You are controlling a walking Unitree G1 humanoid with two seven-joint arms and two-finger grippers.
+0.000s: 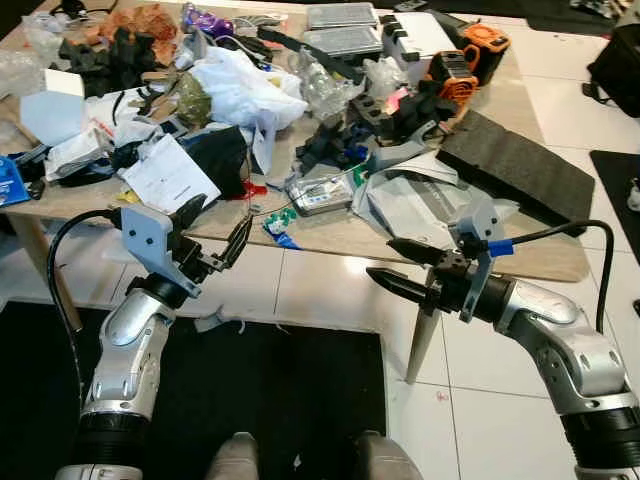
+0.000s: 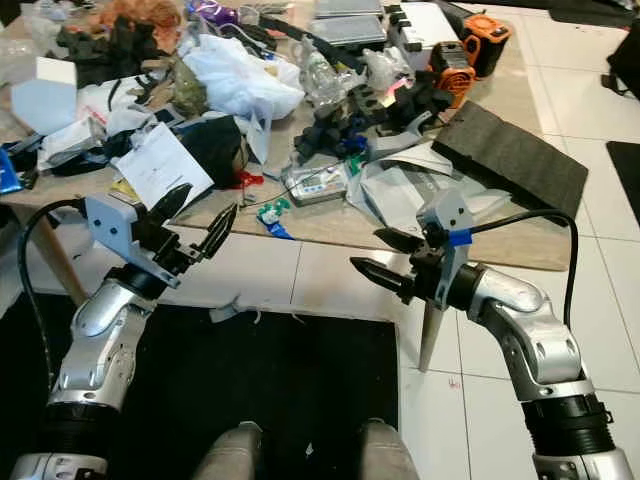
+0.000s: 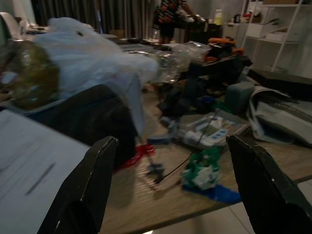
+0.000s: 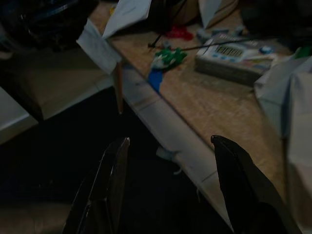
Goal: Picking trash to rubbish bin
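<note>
Nearest the head camera: two grey feet (image 1: 310,458) on a black mat (image 1: 260,400), below the near edge of the wooden table (image 1: 330,240). Raised before that edge, left gripper (image 1: 215,232) with fingers spread wide, holding nothing, just short of a white paper sheet (image 1: 168,172) overhanging the table. Right gripper (image 1: 405,266) level with the same edge, fingers parted wide and empty, pointing left over white floor tiles (image 1: 330,285).

On the table, heaped trash: white plastic bag (image 1: 245,85), black foam pieces (image 1: 110,55), grey folded paper (image 1: 410,195), orange tool (image 1: 465,60), and at the near edge a small green-and-blue wrapper (image 1: 279,224).

From the left wrist, the wrapper (image 3: 204,171) between the two fingers, plus a person (image 3: 170,17) far beyond the table. From the right wrist, dim: the wrapper (image 4: 165,58) at the table edge and possibly a calculator-like device (image 4: 234,53).
</note>
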